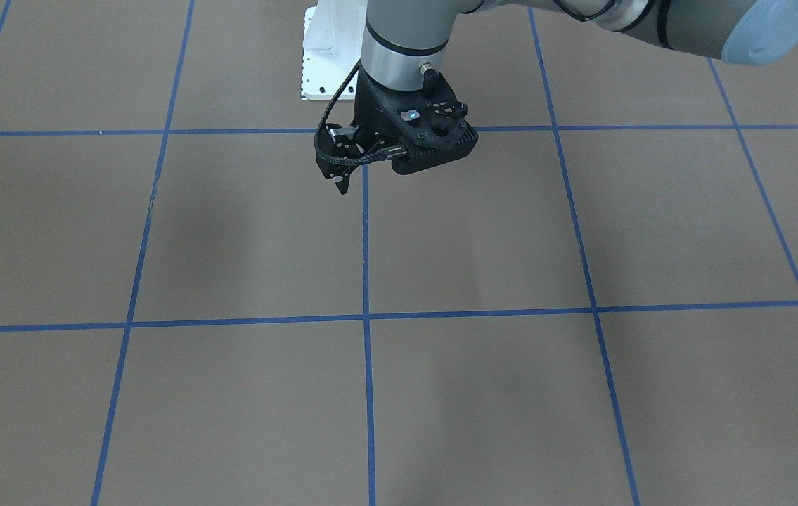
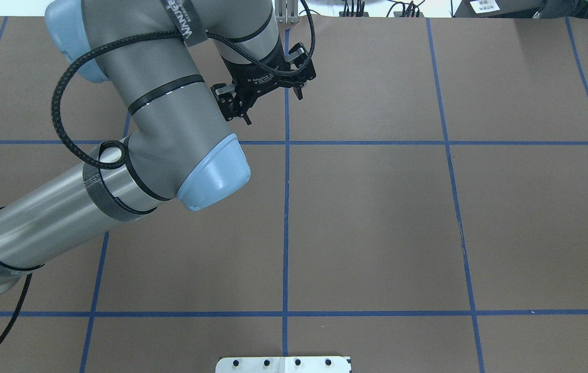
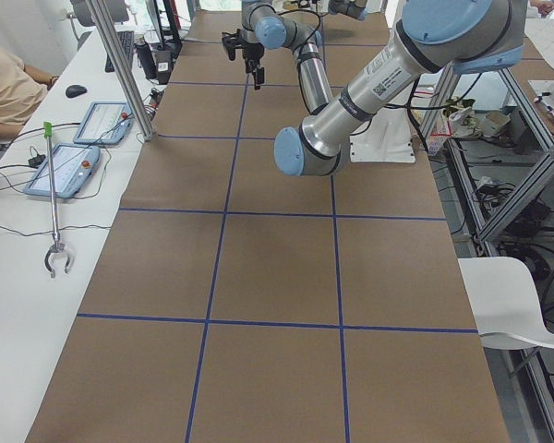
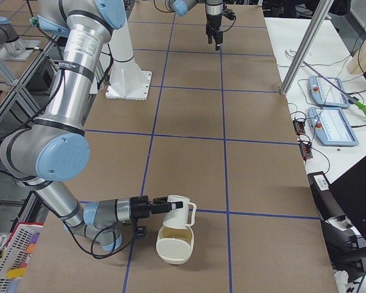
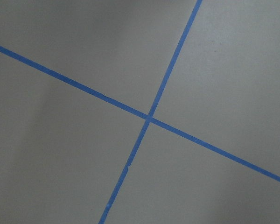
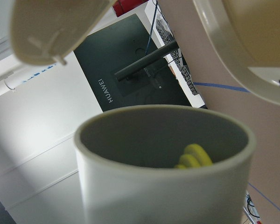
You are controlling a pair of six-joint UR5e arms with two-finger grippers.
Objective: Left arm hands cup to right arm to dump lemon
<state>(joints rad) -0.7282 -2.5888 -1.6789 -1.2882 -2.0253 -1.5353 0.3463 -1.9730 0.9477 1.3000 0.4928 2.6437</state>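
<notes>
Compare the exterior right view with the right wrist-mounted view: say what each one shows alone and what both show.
Only exterior right: the whole right arm, the right gripper at the cup, the cup's handle and white outside, and the far left gripper. Only the right wrist view: the cup's grey inside, with the lemon lying in it. Both: the cup, the cream bowl close beside it, the blue tape lines and the brown table.
</notes>
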